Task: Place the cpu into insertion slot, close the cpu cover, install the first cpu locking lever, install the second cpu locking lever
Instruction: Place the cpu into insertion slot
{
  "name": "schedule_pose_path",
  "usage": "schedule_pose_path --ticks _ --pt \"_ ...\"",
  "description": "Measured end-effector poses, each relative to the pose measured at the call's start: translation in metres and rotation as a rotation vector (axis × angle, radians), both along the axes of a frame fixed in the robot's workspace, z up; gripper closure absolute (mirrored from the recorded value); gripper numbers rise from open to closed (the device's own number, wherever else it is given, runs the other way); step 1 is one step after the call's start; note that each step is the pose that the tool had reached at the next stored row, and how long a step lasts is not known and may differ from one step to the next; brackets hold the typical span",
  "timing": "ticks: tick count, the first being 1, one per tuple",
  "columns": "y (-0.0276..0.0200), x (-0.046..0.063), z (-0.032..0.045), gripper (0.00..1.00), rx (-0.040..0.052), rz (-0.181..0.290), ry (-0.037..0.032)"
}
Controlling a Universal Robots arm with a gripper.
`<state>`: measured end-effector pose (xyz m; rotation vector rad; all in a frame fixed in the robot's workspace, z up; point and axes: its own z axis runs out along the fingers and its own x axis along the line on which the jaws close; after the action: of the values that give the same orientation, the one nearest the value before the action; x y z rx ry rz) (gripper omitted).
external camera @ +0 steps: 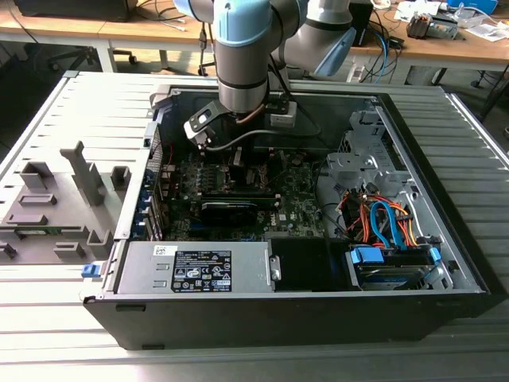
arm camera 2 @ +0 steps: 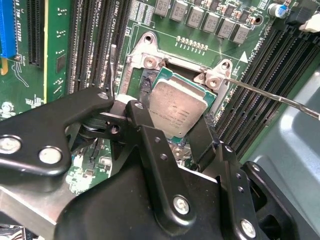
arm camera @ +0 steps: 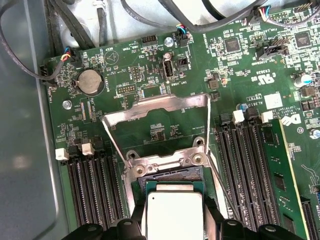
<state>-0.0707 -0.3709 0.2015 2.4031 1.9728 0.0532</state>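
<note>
In both wrist views my gripper (arm camera 2: 173, 114) (arm camera: 174, 223) is shut on the cpu (arm camera 2: 177, 102) (arm camera: 172, 210), a silvery square chip with a green edge, one black finger on each of two opposite sides. The chip sits over the insertion slot (arm camera: 172, 176), whose dark contact field shows past the chip's far edge; I cannot tell whether it rests in the slot. The cpu cover (arm camera: 150, 104), a thin metal frame with a square window, is swung open beyond the slot. Thin wire locking levers (arm camera: 114, 142) (arm camera 2: 270, 95) stand loose beside the socket.
Long black memory slots (arm camera: 92, 190) (arm camera: 250, 165) flank the socket. A coin battery (arm camera: 90, 81) and cables (arm camera: 150, 15) lie beyond the cover. The arm (external camera: 242, 72) reaches into an open computer case (external camera: 445, 183) with a power supply (external camera: 199, 267) and drive cables (external camera: 382, 223).
</note>
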Motion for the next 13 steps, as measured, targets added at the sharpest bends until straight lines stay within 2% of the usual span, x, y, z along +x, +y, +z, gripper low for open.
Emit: schedule_pose_path --ticks 3,5,10,11,13 --pt "-0.0001 0.0000 0.0028 0.46 -0.0004 0.002 0.0002" --pt "-0.0001 -0.0001 0.0028 0.46 -0.0004 0.020 0.0002" --pt "-0.0001 -0.0001 0.0029 0.46 -0.0005 0.114 0.0003" --pt "-0.0001 -0.0001 0.0029 0.46 -0.0007 0.156 0.0003" --pt "0.0000 -0.0001 0.0029 0.46 -0.0006 0.191 0.0003"
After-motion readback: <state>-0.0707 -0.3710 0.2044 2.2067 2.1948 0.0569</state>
